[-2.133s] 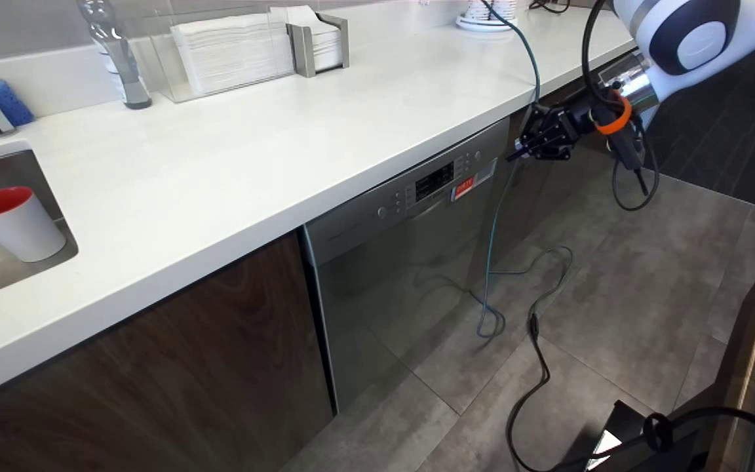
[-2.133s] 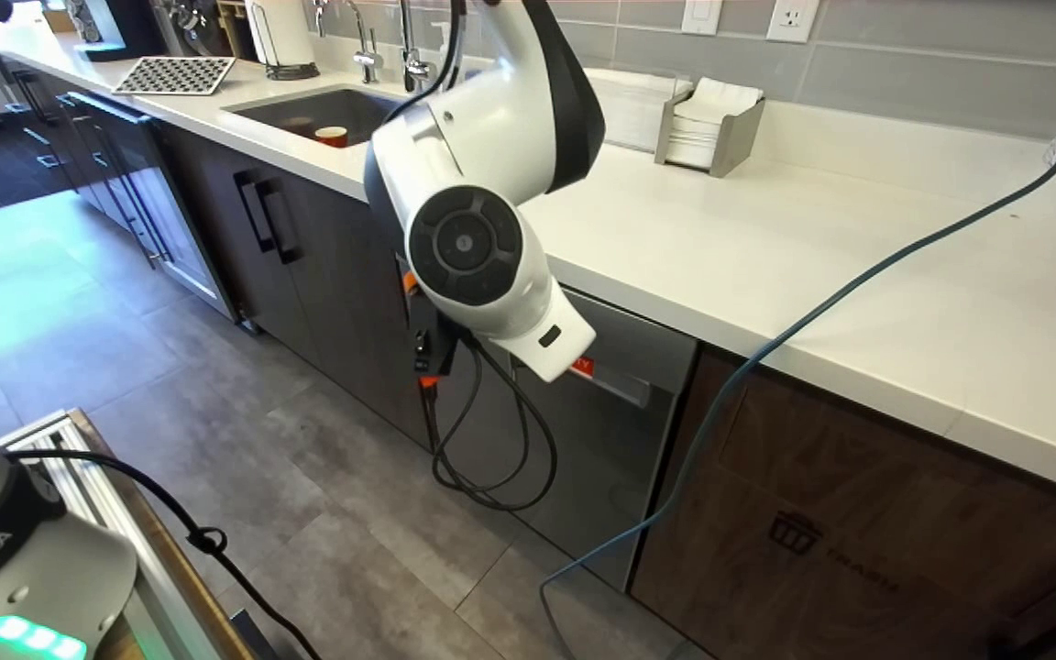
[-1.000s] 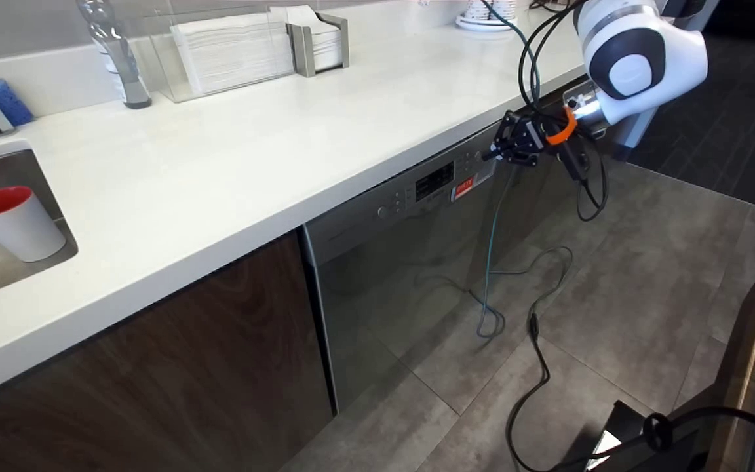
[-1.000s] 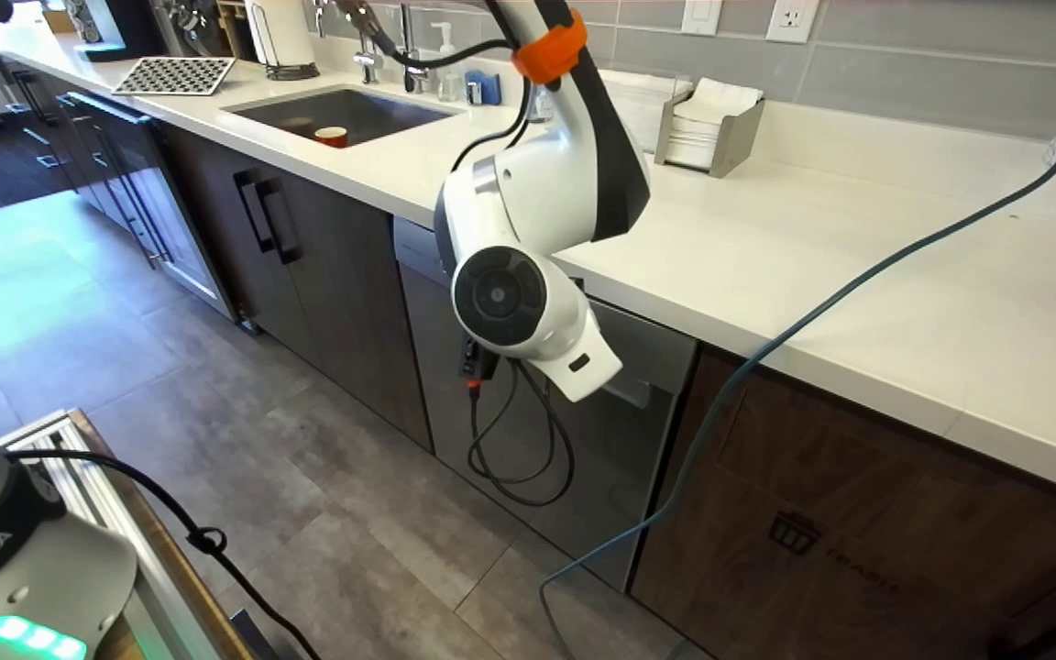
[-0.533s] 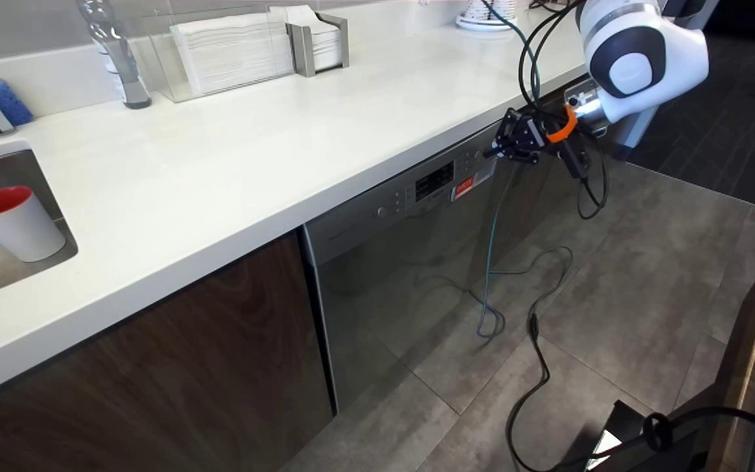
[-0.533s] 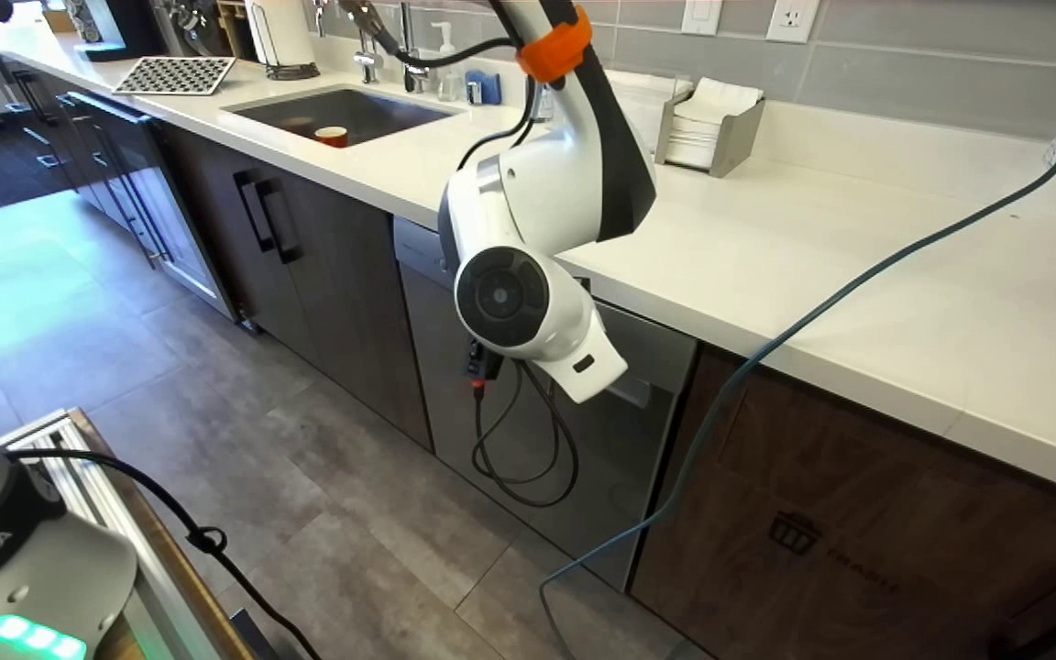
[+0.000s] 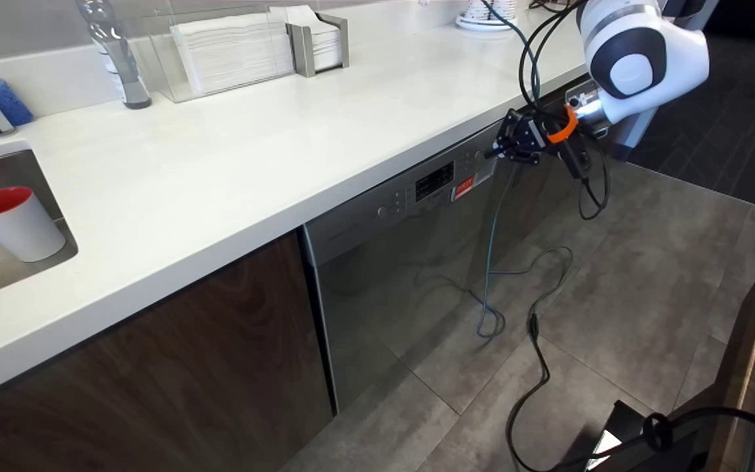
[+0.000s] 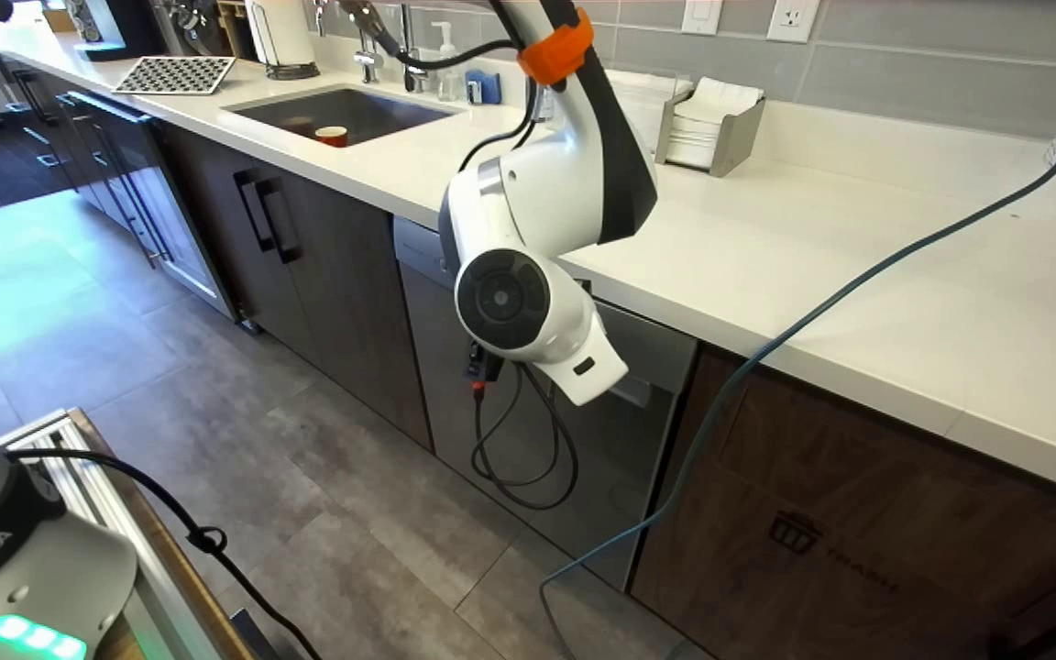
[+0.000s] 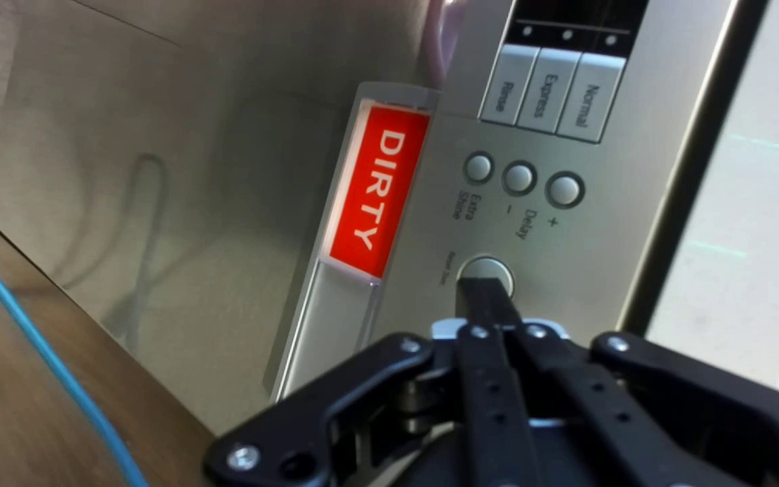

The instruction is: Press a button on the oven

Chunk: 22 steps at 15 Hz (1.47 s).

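Observation:
The dishwasher [image 7: 377,308] has a brushed steel front under the counter. It also shows in an exterior view [image 8: 610,458], partly behind my arm. Its top strip holds a dark display [image 7: 434,181] and a row of buttons. In the wrist view, a large round button [image 9: 488,266] lies on the steel panel [image 9: 423,304], beside smaller buttons [image 9: 518,178]. My gripper [image 9: 487,297] is shut, and its black tip covers the lower part of the round button. Whether it touches the button I cannot tell. The gripper [image 7: 492,154] is hidden behind the arm in an exterior view.
The white countertop edge [image 7: 377,174] overhangs just above the control strip. A red DIRTY sign [image 9: 381,189] is on the front beside the buttons. A blue cable [image 8: 794,330] hangs from the counter to the floor near the arm. A cup [image 7: 17,226] stands in the sink.
Since about two seconds ago, the arm and gripper have moved in to the right end of the dishwasher's control strip. Over the last half second they have barely moved.

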### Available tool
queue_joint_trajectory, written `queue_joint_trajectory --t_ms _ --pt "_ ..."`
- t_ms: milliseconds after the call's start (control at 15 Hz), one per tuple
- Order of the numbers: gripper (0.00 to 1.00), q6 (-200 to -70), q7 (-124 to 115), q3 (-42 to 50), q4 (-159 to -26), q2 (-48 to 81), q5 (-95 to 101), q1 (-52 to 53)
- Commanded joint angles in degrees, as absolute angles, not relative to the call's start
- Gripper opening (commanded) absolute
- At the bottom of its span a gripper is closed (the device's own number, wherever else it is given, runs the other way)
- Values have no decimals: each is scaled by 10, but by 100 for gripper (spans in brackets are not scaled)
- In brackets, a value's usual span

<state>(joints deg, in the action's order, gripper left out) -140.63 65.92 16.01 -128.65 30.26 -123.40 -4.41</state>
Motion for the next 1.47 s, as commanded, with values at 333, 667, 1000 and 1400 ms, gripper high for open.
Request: queue_joint_trajectory --t_ms 333,667,1000,1400 --pt "0 -1366 646 153 -1259 337 -1240 -47" --pt "0 -1367 649 156 -1250 344 -1251 -47" --pt "0 -1361 655 161 -1258 332 -1269 -53" --pt "0 -1345 649 158 -1254 339 -1293 -52"
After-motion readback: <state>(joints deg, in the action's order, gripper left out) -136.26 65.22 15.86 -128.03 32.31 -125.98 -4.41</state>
